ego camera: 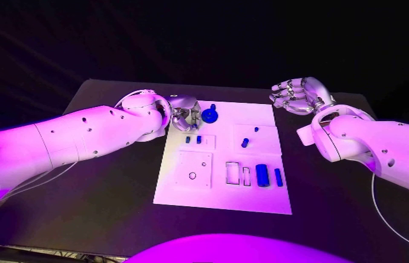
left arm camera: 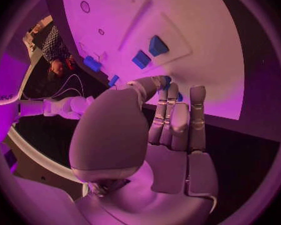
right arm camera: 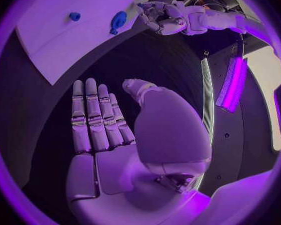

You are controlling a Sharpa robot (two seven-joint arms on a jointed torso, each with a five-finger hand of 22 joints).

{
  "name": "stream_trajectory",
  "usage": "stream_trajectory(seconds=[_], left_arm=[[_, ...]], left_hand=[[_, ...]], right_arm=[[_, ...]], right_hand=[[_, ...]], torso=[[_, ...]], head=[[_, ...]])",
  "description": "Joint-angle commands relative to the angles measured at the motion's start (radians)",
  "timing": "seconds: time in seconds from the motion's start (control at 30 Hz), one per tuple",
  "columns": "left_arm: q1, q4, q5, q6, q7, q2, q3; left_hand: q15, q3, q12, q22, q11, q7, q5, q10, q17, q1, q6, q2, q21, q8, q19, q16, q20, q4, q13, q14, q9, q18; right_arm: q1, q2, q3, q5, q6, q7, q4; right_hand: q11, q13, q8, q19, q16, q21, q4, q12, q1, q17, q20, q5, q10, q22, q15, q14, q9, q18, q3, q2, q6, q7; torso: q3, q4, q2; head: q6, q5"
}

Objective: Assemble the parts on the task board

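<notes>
White arms [ego camera: 85, 134], silver hands [ego camera: 298, 94]

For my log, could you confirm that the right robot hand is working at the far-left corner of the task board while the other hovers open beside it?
Not quite: the head view shows the left robot hand at that corner of the task board; the right robot hand hovers open.

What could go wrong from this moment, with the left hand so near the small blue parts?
1. The left hand hovers at the far left corner of the task board, beside the round blue part; a careless finger might knock it away.
2. Two small blue pegs lie just below that hand and may get brushed as it descends.
3. The right hand is open, off the board, so it cannot steady anything.
</notes>
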Motion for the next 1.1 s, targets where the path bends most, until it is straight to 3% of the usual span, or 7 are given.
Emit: stream_trajectory(seconds=[0.03,0.67,1.1], left_arm=[[0.000,-0.001,0.010,0.021,-0.001,0.003,0.001],[0.000,-0.020,0.017,0.030,0.003,0.025,0.000],[-0.001,-0.024,0.010,0.077,-0.032,0.025,0.000]], left_hand=[[0.002,0.002,-0.001,-0.001,0.001,0.001,0.001,0.007,-0.001,-0.009,0.009,0.002,-0.003,-0.005,-0.003,-0.001,0.000,-0.004,0.000,-0.002,0.002,0.005],[0.002,0.003,-0.005,-0.001,0.001,0.002,0.001,0.010,-0.004,-0.009,0.011,0.003,-0.003,-0.008,-0.003,-0.002,0.000,-0.005,0.000,-0.003,0.002,0.005],[0.002,0.003,-0.007,0.001,0.001,0.002,0.000,0.011,-0.007,-0.010,0.011,0.003,-0.003,-0.010,-0.002,-0.004,0.000,-0.006,0.000,-0.005,0.002,0.005]], right_arm=[[0.000,0.000,0.000,-0.004,0.011,0.013,0.002],[0.000,0.001,0.000,-0.004,0.012,0.013,0.001],[0.000,0.001,0.000,-0.004,0.013,0.013,0.000]], right_hand=[[0.003,-0.001,-0.005,0.007,-0.005,-0.003,-0.004,0.000,-0.009,-0.001,-0.002,0.007,-0.003,-0.001,-0.002,0.006,-0.001,0.005,-0.001,0.000,-0.004,0.040],[0.003,-0.001,-0.005,0.007,-0.005,-0.003,-0.004,0.000,-0.009,-0.001,-0.002,0.007,-0.003,-0.001,-0.002,0.006,-0.001,0.005,-0.001,0.000,-0.004,0.040],[0.003,-0.001,-0.005,0.007,-0.005,-0.003,-0.004,0.000,-0.009,-0.001,-0.002,0.007,-0.003,-0.001,-0.002,0.006,-0.001,0.005,-0.001,0.000,-0.004,0.040]], torso=[[0.0003,0.0002,0.000],[-0.0006,-0.0001,0.000],[-0.0003,0.0007,-0.001]], head=[[0.000,-0.001],[-0.001,-0.003],[-0.004,-0.004]])
